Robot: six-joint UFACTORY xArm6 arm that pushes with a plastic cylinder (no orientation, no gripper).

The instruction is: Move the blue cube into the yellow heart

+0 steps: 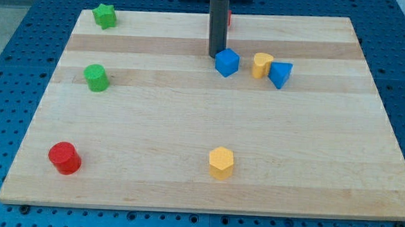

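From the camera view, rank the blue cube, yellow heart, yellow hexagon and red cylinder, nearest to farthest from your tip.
1. Blue cube: just to the view's right of my tip, about touching it.
2. Yellow heart: further right, beyond the cube.
3. Yellow hexagon: near the view's bottom, almost straight below my tip.
4. Red cylinder: the view's bottom left corner.

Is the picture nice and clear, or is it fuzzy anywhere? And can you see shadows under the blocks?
In the camera view, the light is even and soft; the blue cube, yellow heart and red cylinder cast only faint, short shadows. The wooden board shows no strong glare. Edges look slightly soft all over. My tip sits just to the left of the blue cube, and the rod is cut off at the view's top.
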